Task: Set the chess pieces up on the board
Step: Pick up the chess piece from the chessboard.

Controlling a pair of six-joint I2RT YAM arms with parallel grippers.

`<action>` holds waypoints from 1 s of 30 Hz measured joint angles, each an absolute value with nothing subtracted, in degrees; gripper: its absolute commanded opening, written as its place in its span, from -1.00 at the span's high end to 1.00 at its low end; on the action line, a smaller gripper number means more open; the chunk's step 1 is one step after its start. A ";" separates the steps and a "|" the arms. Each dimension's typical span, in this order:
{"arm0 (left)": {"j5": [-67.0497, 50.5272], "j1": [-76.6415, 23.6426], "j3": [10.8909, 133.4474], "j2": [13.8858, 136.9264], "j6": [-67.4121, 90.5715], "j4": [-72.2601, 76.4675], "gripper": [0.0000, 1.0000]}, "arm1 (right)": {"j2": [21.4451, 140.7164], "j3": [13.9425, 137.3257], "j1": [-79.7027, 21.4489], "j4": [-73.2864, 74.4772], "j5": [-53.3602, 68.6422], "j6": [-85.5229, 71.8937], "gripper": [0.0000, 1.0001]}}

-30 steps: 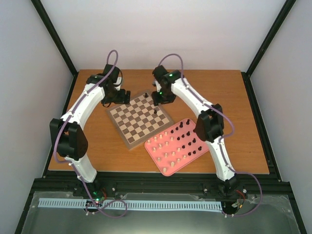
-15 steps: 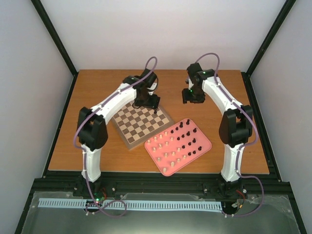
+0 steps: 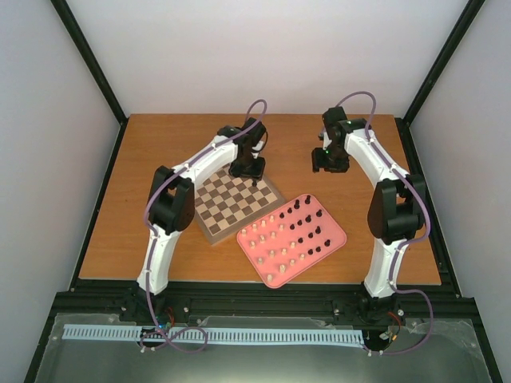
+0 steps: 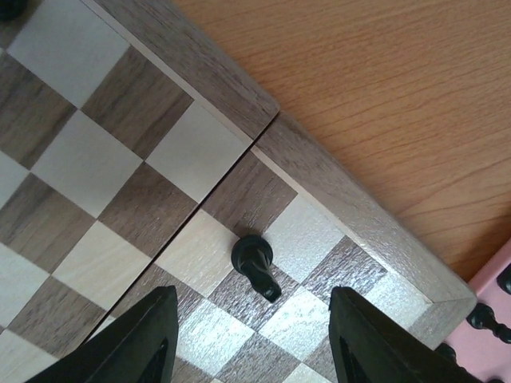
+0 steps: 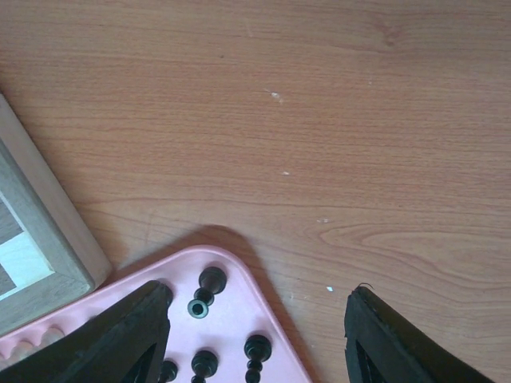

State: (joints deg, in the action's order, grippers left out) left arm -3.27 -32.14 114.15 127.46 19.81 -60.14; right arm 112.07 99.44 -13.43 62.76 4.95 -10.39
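Note:
The board (image 3: 223,206) lies mid-table with one dark chess piece (image 3: 255,183) standing near its far right corner. In the left wrist view this piece (image 4: 254,260) stands upright on the board (image 4: 96,167), just ahead of the gap of my open left gripper (image 4: 251,323); nothing touches it. A second dark piece (image 4: 9,6) shows at the top left edge. My left gripper (image 3: 248,170) hovers over that corner. My right gripper (image 3: 329,162) is open and empty over bare table past the tray's far corner. Dark pieces (image 5: 209,281) stand in the pink tray (image 5: 271,319).
The pink tray (image 3: 338,237) lies right of the board, with cream pieces (image 3: 267,239) on its near-left half and dark pieces (image 3: 307,223) on its far-right half. The board's corner (image 5: 48,231) shows left of my right gripper (image 5: 259,343). Black frame posts ring the table.
My right gripper has left the board and moved right past the tray's far corner, leaving the dark piece standing. My left gripper has swung right to the board's far right corner.

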 measured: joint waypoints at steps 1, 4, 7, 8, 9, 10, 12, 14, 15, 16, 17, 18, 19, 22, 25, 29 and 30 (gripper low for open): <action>-3.36 -32.21 114.19 127.85 19.81 -60.07 -0.07 | 112.01 99.29 -13.13 62.72 4.95 -10.35 -0.22; -3.70 -32.25 114.21 129.08 19.88 -60.10 -0.06 | 111.98 99.07 -12.58 62.59 4.93 -10.28 -0.22; -4.05 -32.25 114.24 130.15 19.92 -60.07 -0.01 | 111.98 99.04 -12.36 62.39 4.95 -10.28 -0.22; -4.14 -32.25 114.28 130.58 19.94 -60.10 0.01 | 111.98 99.04 -12.36 62.28 4.97 -10.28 -0.22; -4.23 -32.27 114.41 130.96 19.97 -60.12 0.02 | 111.98 99.04 -12.34 62.26 4.97 -10.28 -0.22; -4.32 -32.25 114.61 131.35 19.99 -60.12 0.03 | 111.98 99.04 -12.34 62.24 4.97 -10.28 -0.22; -4.38 -32.25 115.18 132.18 19.99 -60.07 0.09 | 111.98 99.04 -12.25 62.17 5.06 -10.28 -0.22; -4.54 -32.25 115.83 132.88 20.01 -60.16 0.10 | 111.98 99.04 -12.14 62.11 5.15 -10.28 -0.22; -4.56 -32.25 116.03 133.10 20.03 -60.16 0.12 | 111.98 99.04 -12.10 62.06 5.15 -10.28 -0.21; -4.56 -32.27 116.05 133.14 20.01 -60.18 0.13 | 111.98 99.04 -12.03 62.06 5.17 -10.28 -0.22; -4.56 -32.25 116.05 133.14 20.01 -60.27 0.15 | 111.98 99.04 -11.99 62.06 5.17 -10.28 -0.21; -4.56 -32.25 116.11 133.14 20.01 -60.31 0.17 | 111.98 99.04 -11.94 62.04 5.17 -10.28 -0.22; -4.56 -32.25 116.25 133.14 20.01 -60.36 0.18 | 111.98 99.04 -11.90 62.02 5.17 -10.28 -0.22; -4.54 -32.25 116.75 133.16 20.01 -60.45 0.34 | 112.01 99.04 -11.81 62.00 5.21 -10.28 -0.22; -4.49 -32.25 117.08 133.19 20.08 -60.53 0.41 | 112.01 99.04 -11.79 61.93 5.39 -10.28 -0.22; -4.43 -32.25 117.45 133.29 20.10 -60.84 0.46 | 112.01 99.04 -11.79 61.91 5.61 -10.28 -0.22; -4.43 -32.25 117.49 133.29 20.10 -60.95 0.47 | 112.01 99.04 -11.79 61.91 5.63 -10.28 -0.22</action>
